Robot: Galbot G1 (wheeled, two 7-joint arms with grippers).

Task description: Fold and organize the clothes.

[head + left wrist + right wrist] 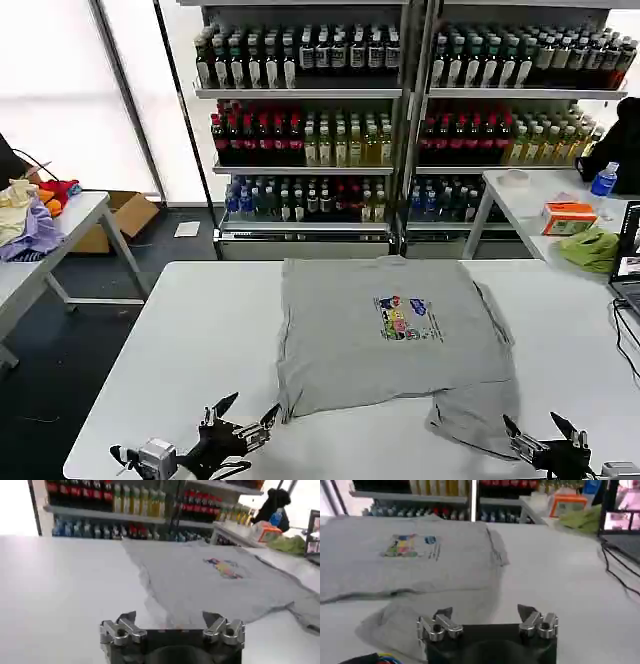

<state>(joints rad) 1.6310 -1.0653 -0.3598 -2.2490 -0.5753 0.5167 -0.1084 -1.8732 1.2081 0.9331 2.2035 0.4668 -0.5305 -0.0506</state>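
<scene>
While T-shirt lies flat (soft grey cotton) | left claw wide | right claw wide

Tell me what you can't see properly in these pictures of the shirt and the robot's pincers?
- Light grey cotton T-shirt: no neck label can be made out; in the head view the collar end lies flat at the far edge.
- Small multicoloured chest print: too small to read in the head view, blurred in both wrist views.
- Left pincer and right pincer: open, but their bodies are cut off by the picture edge.

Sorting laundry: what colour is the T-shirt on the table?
Light grey cotton T-shirt, best seen in the head view.
</scene>
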